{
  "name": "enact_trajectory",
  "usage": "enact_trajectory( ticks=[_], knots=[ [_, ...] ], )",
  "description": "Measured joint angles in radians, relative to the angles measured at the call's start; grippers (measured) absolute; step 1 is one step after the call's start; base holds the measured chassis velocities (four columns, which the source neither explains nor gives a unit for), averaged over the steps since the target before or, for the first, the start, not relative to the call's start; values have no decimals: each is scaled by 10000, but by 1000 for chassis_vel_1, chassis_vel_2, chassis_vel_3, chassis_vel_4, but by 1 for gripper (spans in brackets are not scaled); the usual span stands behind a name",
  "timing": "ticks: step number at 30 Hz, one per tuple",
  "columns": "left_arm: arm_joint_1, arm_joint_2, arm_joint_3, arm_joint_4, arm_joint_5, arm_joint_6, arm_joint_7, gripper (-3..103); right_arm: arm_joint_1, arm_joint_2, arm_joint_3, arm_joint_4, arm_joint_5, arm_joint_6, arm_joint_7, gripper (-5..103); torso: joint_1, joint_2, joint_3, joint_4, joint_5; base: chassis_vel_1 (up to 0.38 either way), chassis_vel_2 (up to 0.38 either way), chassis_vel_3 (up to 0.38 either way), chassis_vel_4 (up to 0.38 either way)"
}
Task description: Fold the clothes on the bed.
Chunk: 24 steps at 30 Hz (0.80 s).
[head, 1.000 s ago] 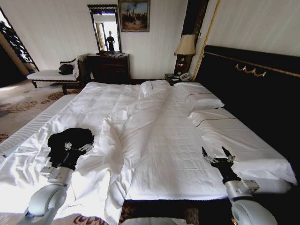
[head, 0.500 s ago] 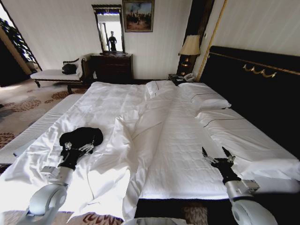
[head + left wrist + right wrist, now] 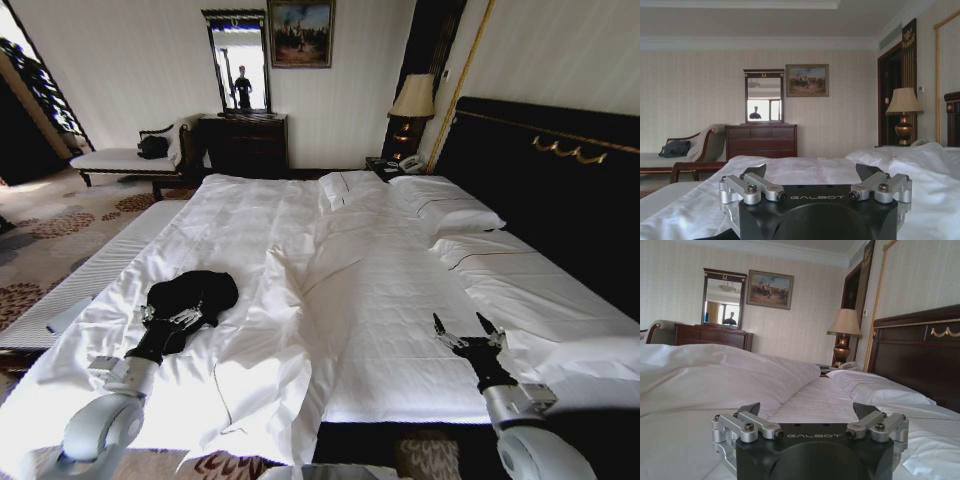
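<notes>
The clothes are one black T-shirt (image 3: 190, 293), crumpled in a heap on the near left part of the bed (image 3: 380, 300). My left gripper (image 3: 172, 318) is open at the heap's near edge, with nothing between its fingers; in the left wrist view (image 3: 811, 172) its fingers stand wide apart above the white duvet (image 3: 805, 167). Whether it touches the fabric I cannot tell. My right gripper (image 3: 466, 328) hangs open and holds nothing over the near right part of the bed, far from the T-shirt; its own wrist view shows the gripper (image 3: 807, 409) facing the pillows.
A raised fold of duvet (image 3: 285, 300) runs down the bed between the arms. Pillows (image 3: 445, 212) lie against the dark headboard (image 3: 540, 190). A lamp (image 3: 412, 100), a dresser (image 3: 243, 145) and a bench with a dark bag (image 3: 152, 147) stand along the far wall. Carpet (image 3: 50, 225) lies at the left.
The whole head picture has shifted, so the camera moved: bed and T-shirt now sit further right. Both arms keep the same pose, grippers still open.
</notes>
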Motion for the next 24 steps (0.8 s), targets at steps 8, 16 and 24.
enact_trajectory(
  ticks=[8, 16, 24],
  knots=[
    [5, -4, 0, -7, 12, 8, 0, 100, -17, -6, 15, 18, 15, 0, 1, 100, 0, 0, -1, -1, 1, 115, 108, -116, -114],
    [24, -15, 6, -22, 23, 9, 0, 100, -33, -27, 14, 111, 23, -21, 12, 100, 0, 0, 0, 0, 2, 112, 121, -110, -108],
    [17, 11, 3, -64, 23, 12, 0, 100, -64, 15, -19, 176, 27, -41, 16, 100, -1, 0, 0, -2, 2, 131, 117, -135, -140]
  ],
)
